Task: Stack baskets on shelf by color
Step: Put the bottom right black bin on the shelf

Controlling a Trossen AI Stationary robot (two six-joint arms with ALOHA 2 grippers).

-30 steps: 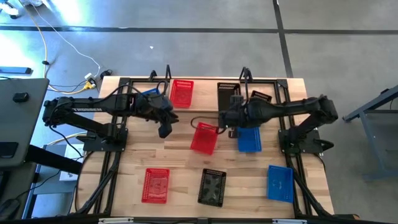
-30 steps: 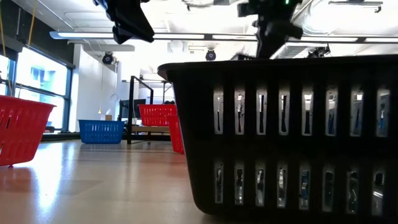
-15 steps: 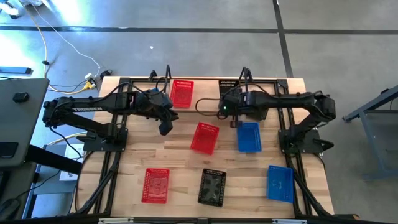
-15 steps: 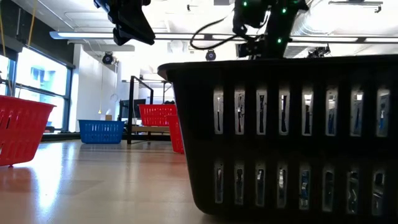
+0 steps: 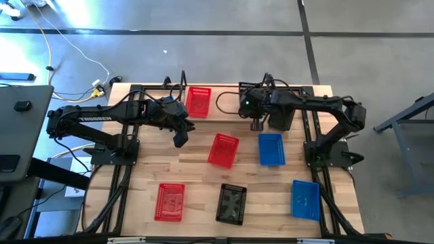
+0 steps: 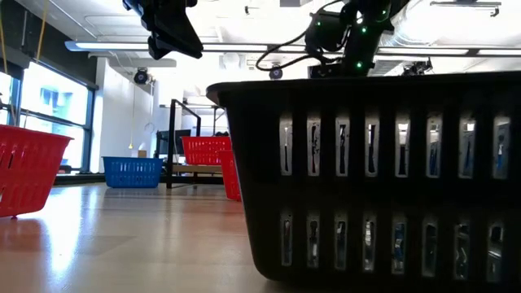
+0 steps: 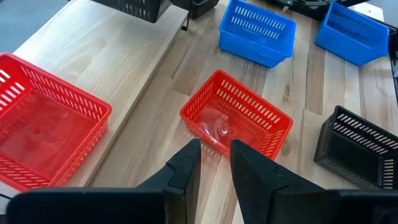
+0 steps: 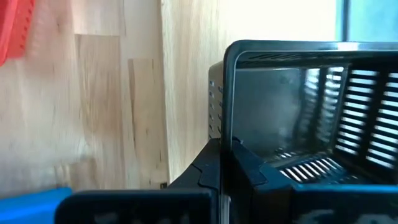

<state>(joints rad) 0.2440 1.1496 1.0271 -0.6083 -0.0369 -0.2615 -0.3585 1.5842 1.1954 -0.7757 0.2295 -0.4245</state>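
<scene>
The shelf (image 5: 225, 103) runs along the far edge. A red basket (image 5: 198, 102) and a black basket (image 5: 249, 89) stand on it. My right gripper (image 5: 256, 126) is shut, and its tips (image 8: 222, 163) hold another black basket's (image 8: 298, 124) rim. My left gripper (image 7: 214, 165) hangs open and empty above bare wood, left of a red basket (image 7: 239, 118) on the table. Also on the table are two blue baskets (image 5: 271, 149) (image 5: 305, 199), another red one (image 5: 169, 202) and a black one (image 5: 231, 203). My right gripper's shut fingers (image 8: 208, 169) grip the held basket's rim (image 8: 222, 112), coming from above at a slant. The basket hangs tilted in the air.
The held black basket (image 5: 281, 118) shows under my right arm. A blue basket (image 6: 133, 171) stands at the far left by the shelf's wire upright (image 6: 172, 142). A cable (image 5: 227, 95) loops over the shelf. Bare wood lies between the baskets on the table.
My right gripper has gone from beside the middle blue basket toward the far edge, carrying a black basket, turning as it went. It has stayed shut. No other basket has moved.
</scene>
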